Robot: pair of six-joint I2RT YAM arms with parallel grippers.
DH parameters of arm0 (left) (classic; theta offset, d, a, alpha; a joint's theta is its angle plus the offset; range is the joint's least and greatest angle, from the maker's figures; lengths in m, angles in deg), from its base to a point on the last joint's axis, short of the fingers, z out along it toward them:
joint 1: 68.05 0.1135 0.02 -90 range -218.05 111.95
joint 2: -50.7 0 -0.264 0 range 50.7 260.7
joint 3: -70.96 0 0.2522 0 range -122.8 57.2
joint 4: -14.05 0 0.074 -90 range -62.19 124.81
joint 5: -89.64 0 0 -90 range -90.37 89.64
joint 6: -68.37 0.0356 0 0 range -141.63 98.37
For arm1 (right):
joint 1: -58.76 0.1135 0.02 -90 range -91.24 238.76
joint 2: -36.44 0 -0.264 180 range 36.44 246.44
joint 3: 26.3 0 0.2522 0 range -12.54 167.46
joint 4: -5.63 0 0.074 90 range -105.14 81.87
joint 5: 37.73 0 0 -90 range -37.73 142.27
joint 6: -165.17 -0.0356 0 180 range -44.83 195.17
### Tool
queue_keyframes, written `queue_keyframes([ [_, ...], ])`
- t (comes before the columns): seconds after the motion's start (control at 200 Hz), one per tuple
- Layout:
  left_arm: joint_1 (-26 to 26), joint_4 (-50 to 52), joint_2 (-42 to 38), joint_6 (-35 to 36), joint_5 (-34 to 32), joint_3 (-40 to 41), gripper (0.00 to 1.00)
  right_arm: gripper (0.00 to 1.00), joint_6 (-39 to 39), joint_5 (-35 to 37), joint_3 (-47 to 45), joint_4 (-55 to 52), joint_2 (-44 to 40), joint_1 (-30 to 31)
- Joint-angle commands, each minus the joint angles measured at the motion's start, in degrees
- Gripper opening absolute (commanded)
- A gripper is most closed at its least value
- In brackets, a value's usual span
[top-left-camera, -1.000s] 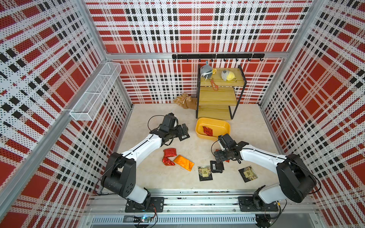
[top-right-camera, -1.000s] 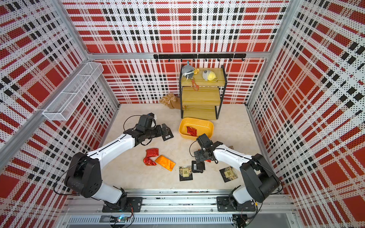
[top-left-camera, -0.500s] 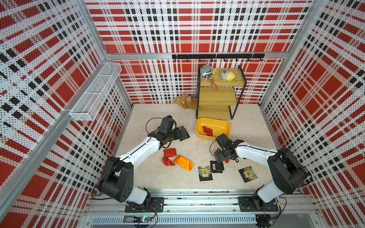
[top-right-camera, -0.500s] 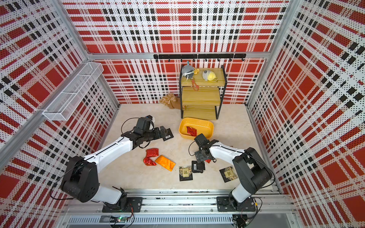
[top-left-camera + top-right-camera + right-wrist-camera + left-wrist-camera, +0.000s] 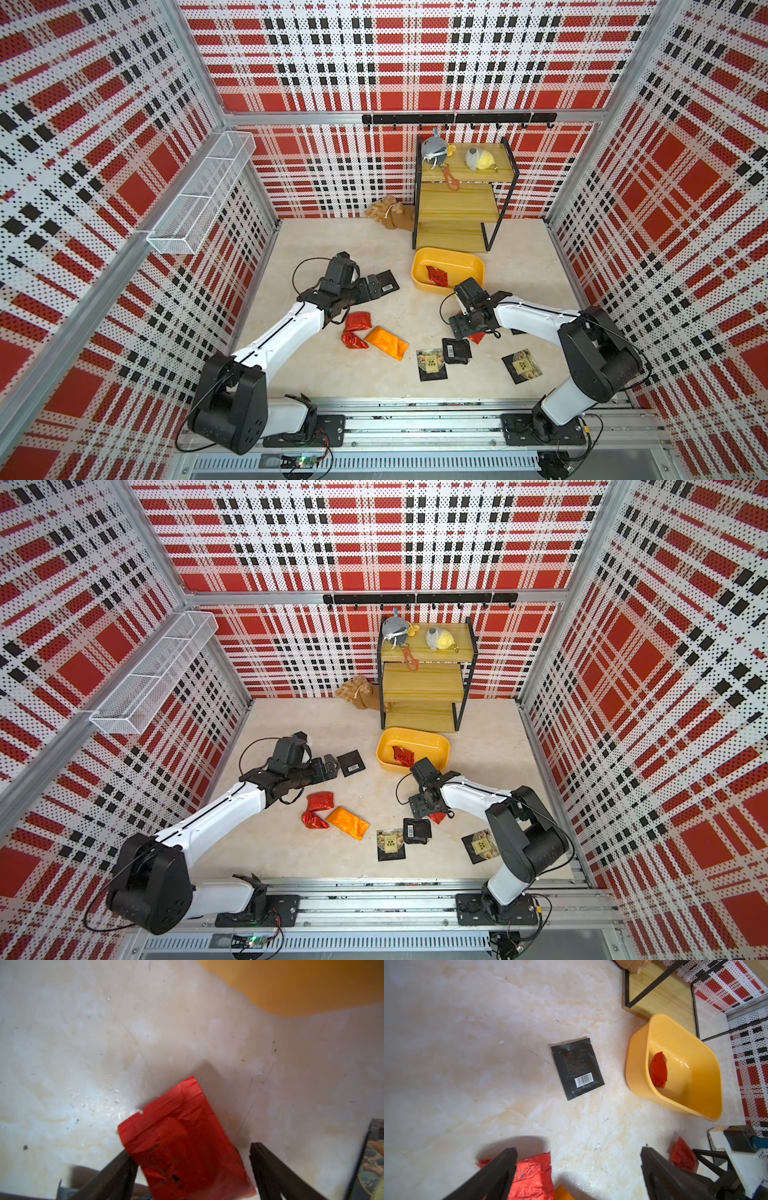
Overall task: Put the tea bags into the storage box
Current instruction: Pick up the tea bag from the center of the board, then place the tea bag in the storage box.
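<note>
The yellow storage box [image 5: 469, 259] [image 5: 440, 739] [image 5: 639, 1047] stands in front of the shelf rack with one red tea bag [image 5: 436, 276] [image 5: 658, 1070] inside. My right gripper [image 5: 460, 328] [image 5: 422, 808] [image 5: 191, 1150] is open, its jaws straddling a red tea bag [image 5: 182, 1136] [image 5: 476, 336] on the floor, with a gap at one finger. My left gripper [image 5: 374, 286] [image 5: 578, 1150] is open and empty, just short of a black barcode tea bag [image 5: 387, 281] [image 5: 577, 1068]. Two red tea bags [image 5: 358, 321] and an orange one [image 5: 386, 343] lie below it.
A crumpled black sachet [image 5: 456, 351] and two pictured-label sachets [image 5: 431, 363] [image 5: 521, 365] lie near the front. The wooden shelf rack [image 5: 457, 203] holds plush toys, and a brown plush [image 5: 390, 212] lies beside it. A wire basket [image 5: 199, 195] hangs on the left wall.
My right gripper has settled lower around the red tea bag and its jaws have narrowed slightly. My left gripper has drawn back a little from the black barcode tea bag.
</note>
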Motion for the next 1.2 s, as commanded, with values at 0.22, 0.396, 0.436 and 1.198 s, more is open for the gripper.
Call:
queue_keyframes([
  [0.22, 3.15, 6.0, -7.46, 1.69, -2.74, 4.4, 0.99, 0.66, -0.96, 0.36, 1.23, -1.43, 0.41, -0.32],
  [0.396, 3.81, 6.8, -9.78, 1.55, -2.45, 6.94, 0.99, 0.64, -1.31, 1.25, 1.74, -2.24, -0.15, -0.29],
  [0.436, 4.0, 6.96, -10.17, 1.55, -2.48, 7.36, 0.99, 0.62, -1.52, 1.46, 1.94, -2.58, -0.77, -0.27],
  [1.198, 4.43, 8.33, -12.64, -3.8, -3.97, 9.86, 0.99, 0.62, 2.0, 2.79, 24.66, -14.98, -1.43, -2.08],
])
